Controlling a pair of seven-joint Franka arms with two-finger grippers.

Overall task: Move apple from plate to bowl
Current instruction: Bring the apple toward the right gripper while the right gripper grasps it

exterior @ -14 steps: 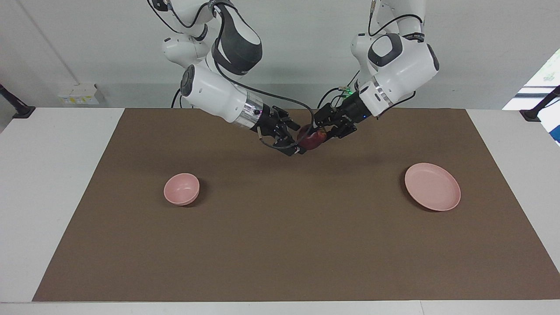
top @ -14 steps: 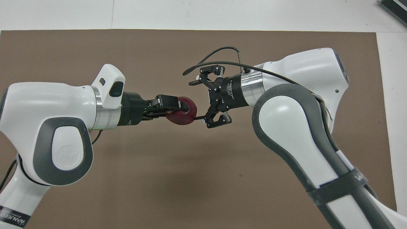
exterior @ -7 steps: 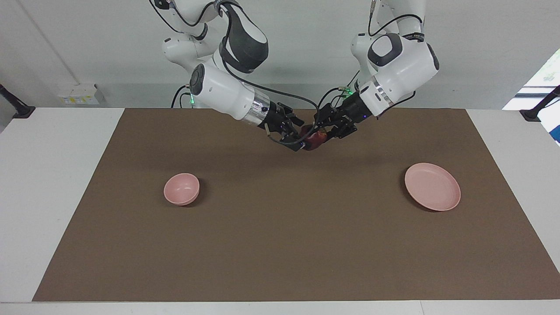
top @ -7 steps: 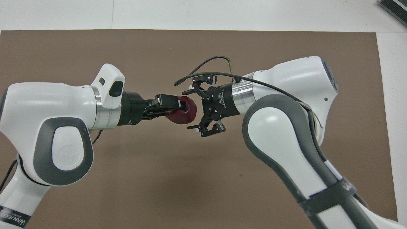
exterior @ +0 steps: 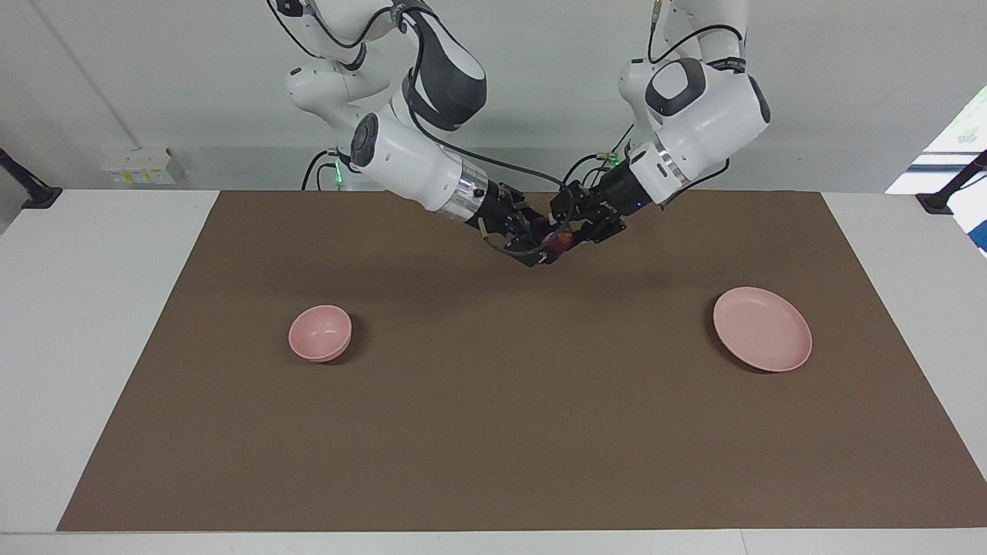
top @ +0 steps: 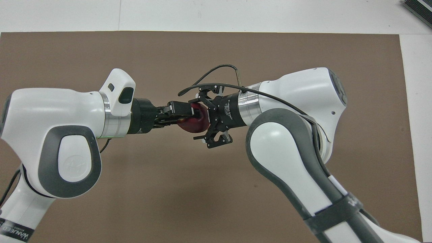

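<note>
White wall (exterior: 848, 92); white table (exterior: 77, 308); brown mat (exterior: 493, 432)

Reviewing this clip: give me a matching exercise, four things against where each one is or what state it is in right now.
Things:
1. apple
2. bowl
3. plate
4. right hand

States:
A. empty, toward the left arm's end of the table
B. open, fingers either side of the apple
C. held in the air by the left hand
D. empty, toward the right arm's end of the table

Pairs: 1-C, 2-D, 3-A, 4-B
</note>
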